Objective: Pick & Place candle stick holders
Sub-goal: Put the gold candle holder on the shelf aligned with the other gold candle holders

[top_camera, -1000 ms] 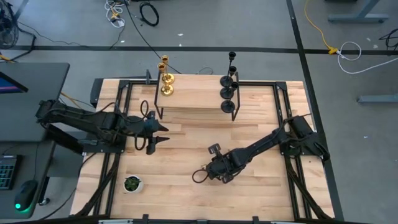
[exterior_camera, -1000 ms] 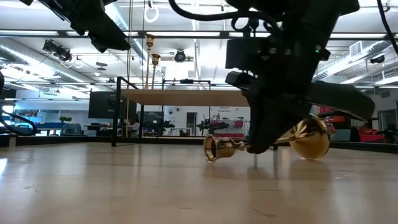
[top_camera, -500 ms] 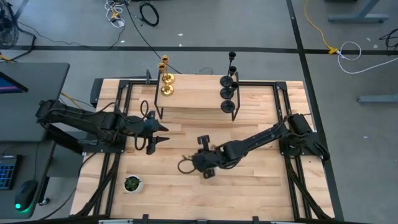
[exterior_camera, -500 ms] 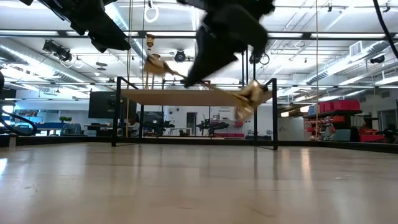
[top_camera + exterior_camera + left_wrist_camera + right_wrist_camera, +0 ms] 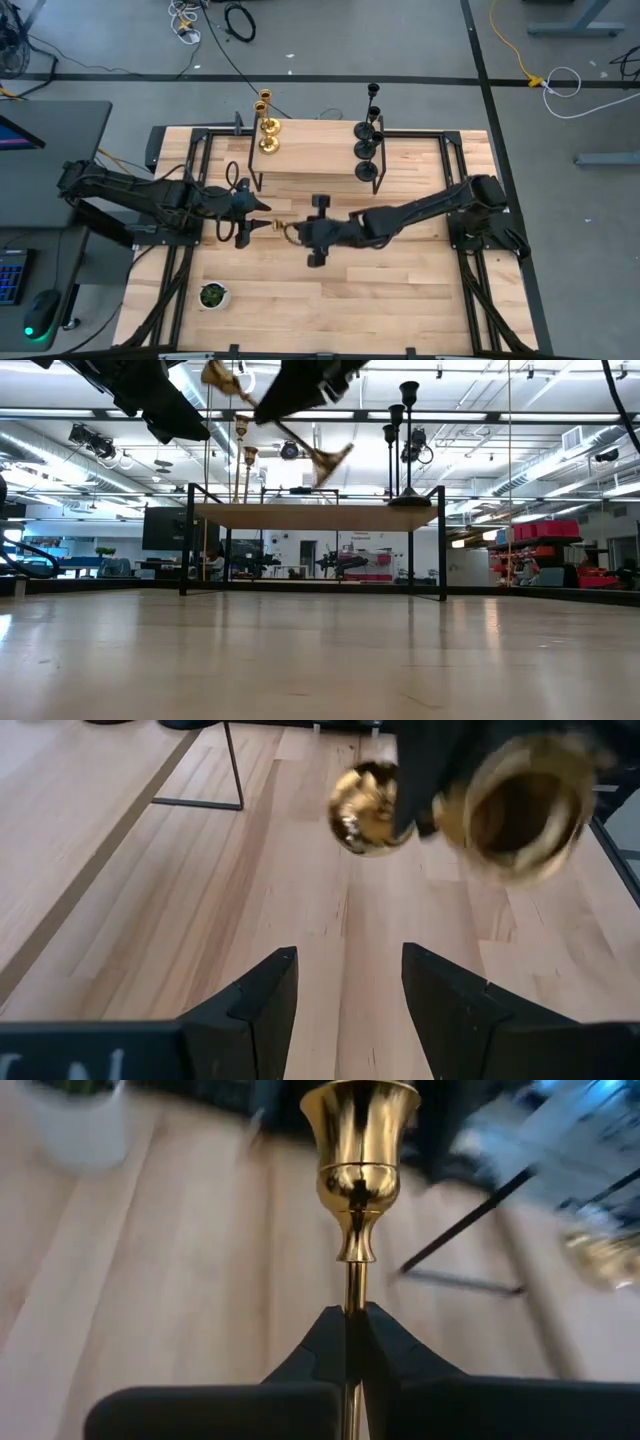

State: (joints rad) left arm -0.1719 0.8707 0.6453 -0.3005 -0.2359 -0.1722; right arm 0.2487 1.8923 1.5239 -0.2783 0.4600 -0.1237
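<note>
My right gripper (image 5: 303,232) is shut on a shiny gold candle stick holder (image 5: 275,420) and holds it in the air over the middle of the table. The holder's cup (image 5: 360,1120) and flared base (image 5: 520,805) show on either side of my right gripper. My left gripper (image 5: 262,225) is open and empty, just left of the held holder, its fingers (image 5: 270,995) pointing at it. Two gold holders (image 5: 266,125) and three black holders (image 5: 368,150) stand on their bases on the raised wooden shelf (image 5: 310,155). My right gripper pinches the gold holder's slim stem (image 5: 348,1320), below the cup, between its two fingers. The fingers slant down from the table's right side and lie across the stem. The holder is lifted clear of the table and tilted, cup (image 5: 215,372) higher than base (image 5: 330,460).
The shelf stands on thin black legs (image 5: 188,540) at the table's far middle. A small white pot with a green plant (image 5: 212,295) stands near the front left. Bare table top (image 5: 400,290) lies toward the near edge.
My right gripper has lifted the gold holder, which lay on its side on the table, high into the air. It has carried it toward the table's left and far side, up to my left gripper. The holder now hangs tilted, clear of the table.
</note>
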